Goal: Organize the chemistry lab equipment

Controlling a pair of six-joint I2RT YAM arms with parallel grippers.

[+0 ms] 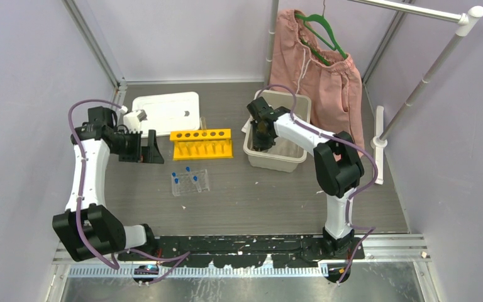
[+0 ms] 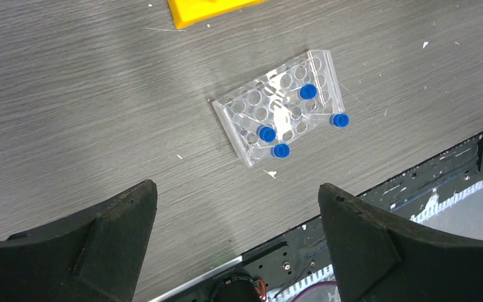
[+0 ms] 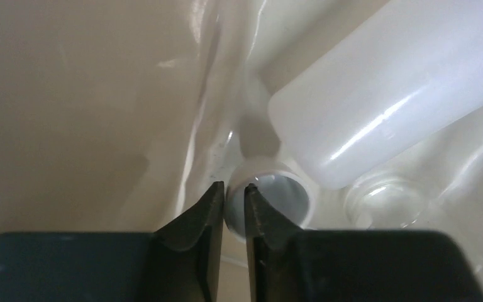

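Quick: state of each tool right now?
Left tool: open, holding nothing.
Right tool: closed on the rim of the tiny white cup, inside the beige bin.

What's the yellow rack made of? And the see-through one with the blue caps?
The yellow rack looks like hard matte plastic: solid, even colour, no shine. The clear grid rack looks like glossy transparent plastic, maybe acrylic: the table shows through it and light glints off it. The blue caps look like smooth plastic, though they are small.

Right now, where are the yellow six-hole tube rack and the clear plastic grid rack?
yellow six-hole tube rack (image 1: 201, 135), top view, holed top bar
clear plastic grid rack (image 2: 270, 100), left wrist view, holed top face
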